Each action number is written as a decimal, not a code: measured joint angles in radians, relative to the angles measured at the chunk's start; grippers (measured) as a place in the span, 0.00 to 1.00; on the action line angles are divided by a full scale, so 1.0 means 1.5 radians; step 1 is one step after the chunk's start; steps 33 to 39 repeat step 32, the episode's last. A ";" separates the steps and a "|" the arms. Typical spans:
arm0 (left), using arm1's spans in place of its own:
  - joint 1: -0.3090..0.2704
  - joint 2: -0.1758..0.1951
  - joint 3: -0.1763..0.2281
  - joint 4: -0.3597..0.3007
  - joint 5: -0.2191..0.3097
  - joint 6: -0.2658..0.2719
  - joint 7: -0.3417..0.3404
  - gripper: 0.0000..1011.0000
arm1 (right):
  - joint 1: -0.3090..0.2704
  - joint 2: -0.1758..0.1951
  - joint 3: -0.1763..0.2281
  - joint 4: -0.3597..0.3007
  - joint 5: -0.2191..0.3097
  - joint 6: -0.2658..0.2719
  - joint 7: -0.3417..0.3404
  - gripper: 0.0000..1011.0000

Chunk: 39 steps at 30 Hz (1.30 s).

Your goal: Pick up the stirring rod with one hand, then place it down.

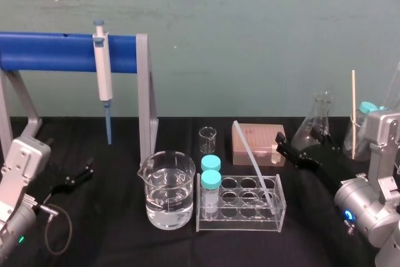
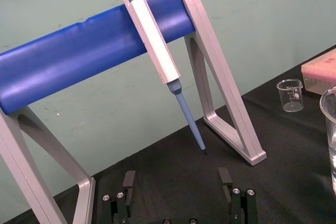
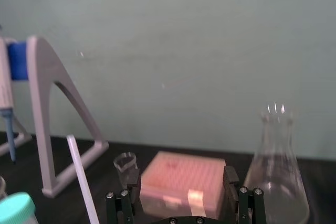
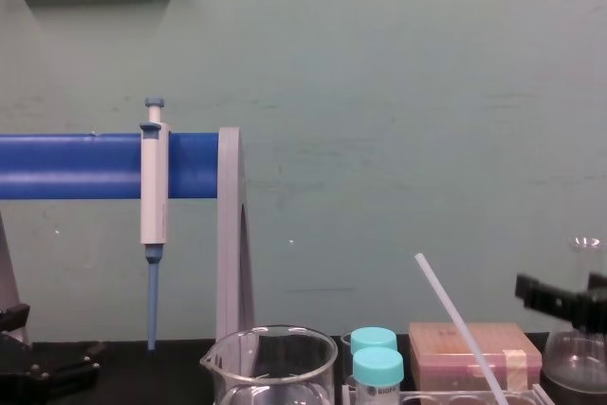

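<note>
On the black table (image 1: 112,239), before a green wall (image 1: 250,29), the stirring rod (image 1: 255,165) is leaned in the test-tube rack (image 1: 240,222). The left gripper (image 2: 177,179) and right gripper (image 3: 181,179) are held with fingers spread, empty.

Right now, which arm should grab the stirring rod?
Right. The right gripper sits open near the stirring rod leaning in the rack; the left gripper is left of the beaker.

Tube rack (image 1: 244,220) centre, near. Stirring rod (image 1: 255,164) stands tilted in it: foot in a right-hand well, top leaning far and left. Two capped tubes (image 1: 210,182) in the rack's left end. Large beaker (image 1: 166,189) just left of rack. Small beaker (image 1: 207,140) and tip box (image 1: 258,144) behind rack; flask (image 1: 317,126) right of box. Pipette (image 1: 103,73) hangs on stand (image 1: 56,51), far left. Left gripper (image 1: 72,173) near left; right gripper (image 1: 299,149) right of rack, before flask.
</note>
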 joint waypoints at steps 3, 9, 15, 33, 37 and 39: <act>0.000 0.000 0.000 0.000 0.000 0.000 0.000 0.99 | -0.002 0.000 0.002 0.000 0.000 0.029 -0.003 0.99; 0.000 0.000 0.000 0.000 0.000 0.000 0.000 0.99 | -0.002 -0.001 0.004 0.004 0.004 0.036 0.001 0.99; 0.000 0.000 0.000 0.000 0.000 0.000 0.000 0.99 | -0.002 -0.001 0.004 0.003 0.004 0.036 0.000 0.99; 0.000 0.000 0.000 0.000 0.000 0.000 0.000 0.99 | -0.003 0.000 0.003 0.002 0.002 0.035 -0.001 0.99; 0.000 0.000 0.000 0.000 0.000 0.000 0.000 0.99 | -0.003 0.000 0.003 0.002 0.002 0.035 -0.001 0.99; 0.000 0.000 0.000 0.000 0.000 0.000 0.000 0.99 | -0.003 0.000 0.003 0.002 0.002 0.035 -0.001 0.99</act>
